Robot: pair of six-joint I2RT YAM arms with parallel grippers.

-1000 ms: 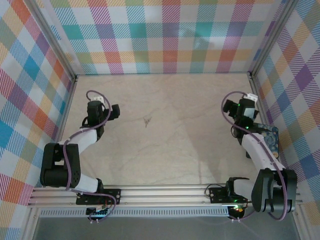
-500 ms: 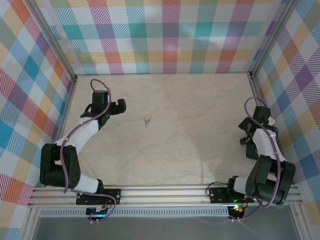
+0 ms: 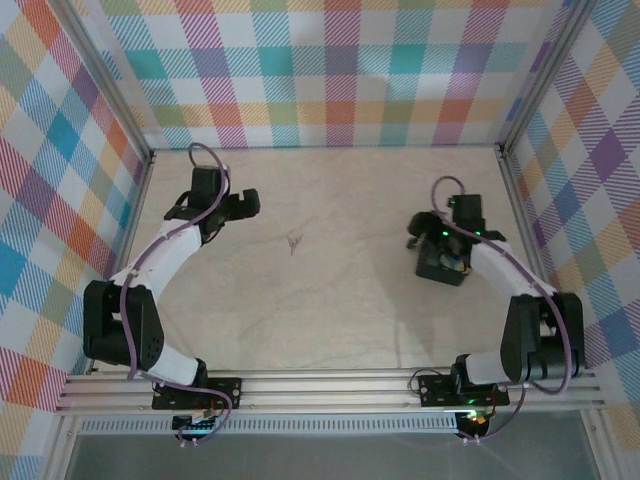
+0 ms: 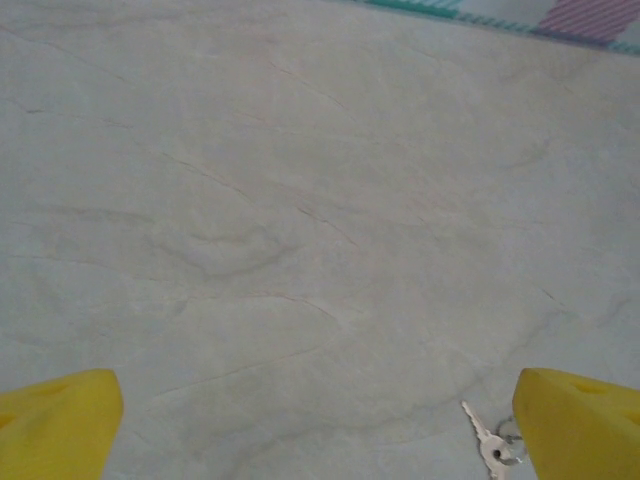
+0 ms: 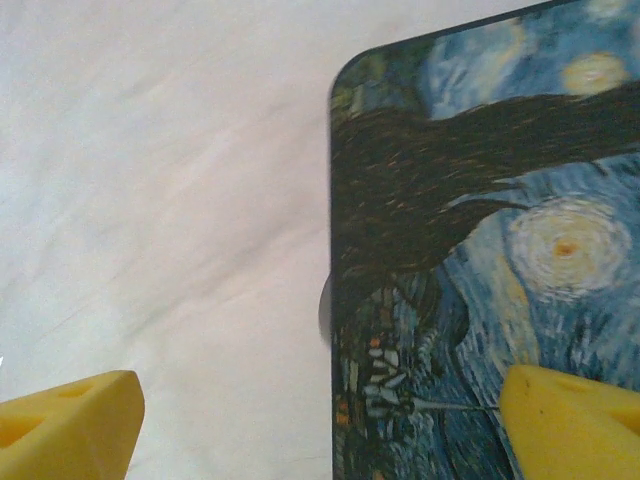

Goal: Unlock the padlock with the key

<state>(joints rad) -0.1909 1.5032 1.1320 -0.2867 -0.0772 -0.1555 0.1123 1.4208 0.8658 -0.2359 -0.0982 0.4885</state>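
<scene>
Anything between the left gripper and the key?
Nothing visible. The key lies on bare table just ahead of the open left gripper, close by one of its fingers. The tin sits far off, under the right gripper.

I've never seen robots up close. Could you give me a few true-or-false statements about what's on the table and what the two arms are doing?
1. A key lies on the table. True.
2. The left tool grips the key. False: its fingers stand wide open, and the key lies loose near one of them.
3. The right tool is above a red box. False: it is above a dark blue tin with swirly yellow print.
4. Both tools have yellow fingers. True.
5. The right tool is shut. False: its fingers are wide apart, one over the tin and one over bare table.
</scene>
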